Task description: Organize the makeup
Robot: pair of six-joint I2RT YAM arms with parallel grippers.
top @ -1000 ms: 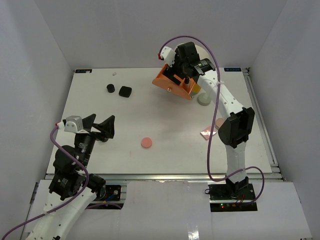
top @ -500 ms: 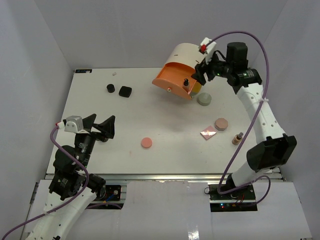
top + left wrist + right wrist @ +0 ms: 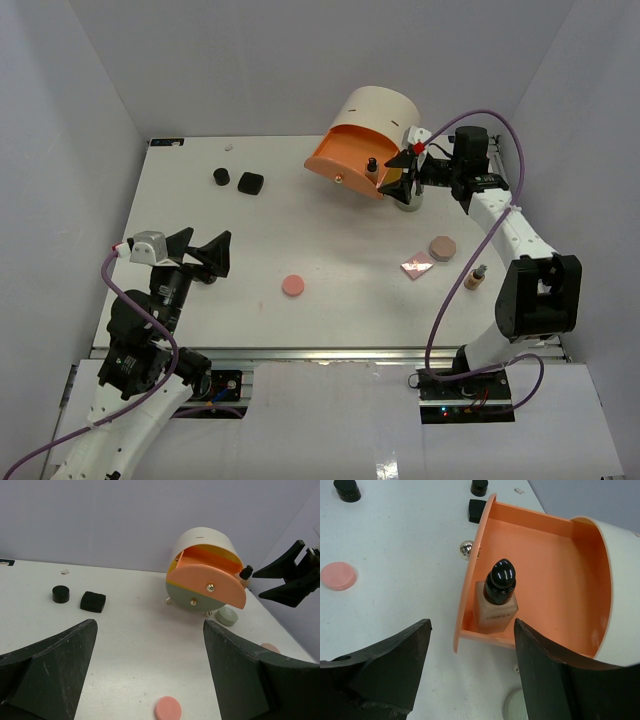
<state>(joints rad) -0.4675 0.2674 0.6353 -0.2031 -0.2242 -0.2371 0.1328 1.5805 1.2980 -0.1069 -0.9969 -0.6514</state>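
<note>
Right pincer (image 3: 408, 170) gapes empty near the orange drawer (image 3: 345, 166); left pincer (image 3: 203, 244) wide, empty.

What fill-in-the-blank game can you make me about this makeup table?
The small tan bottle with a black cap stands inside the pulled-out ___ drawer.
The flat round compact nearest the left arm is coloured ___.
The small round jar and the squarish jar beside it are both ___.
The left tool has its jaws wide ___.
Missing words: orange, pink, black, open.
</note>
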